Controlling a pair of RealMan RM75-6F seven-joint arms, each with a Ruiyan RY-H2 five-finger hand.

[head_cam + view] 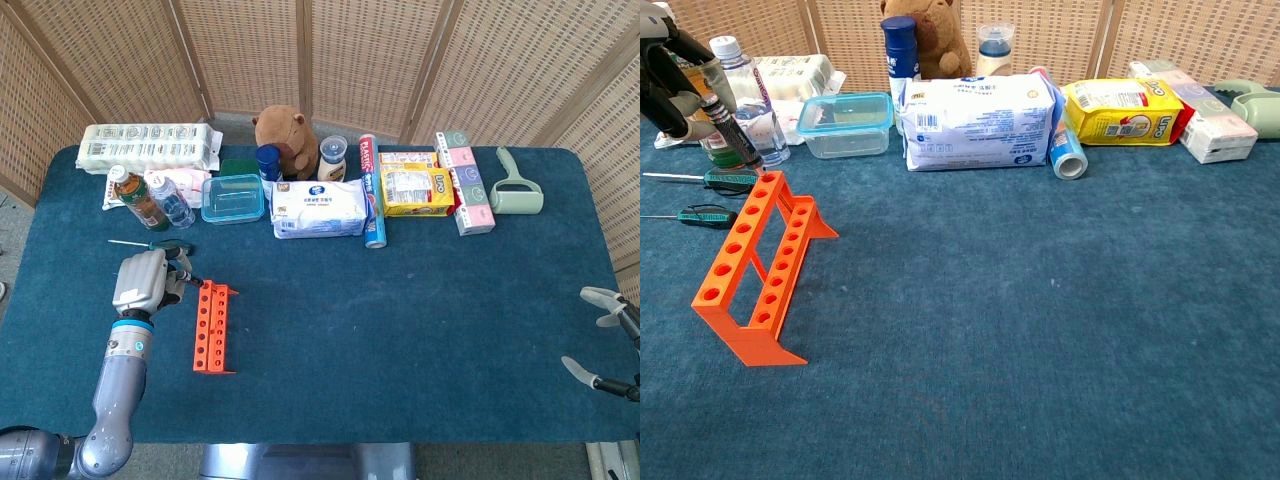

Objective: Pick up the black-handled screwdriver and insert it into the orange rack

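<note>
My left hand point(142, 283) point(670, 70) grips the black-handled screwdriver point(728, 128), held tilted with its tip down at the far end of the orange rack point(213, 326) point(758, 264). The tip meets the rack's top hole at the far end. The rack stands on the blue table left of centre, its rows of holes running front to back. My right hand point(608, 340) hangs open off the table's right edge, holding nothing.
Two green-handled screwdrivers point(705, 215) point(715, 179) lie left of the rack. Bottles point(150, 200), a clear lidded box point(232, 197), a wipes pack point(320, 208), a plush toy point(285, 138), snack boxes point(416, 188) and a lint roller point(516, 187) line the back of the table point(400, 320).
</note>
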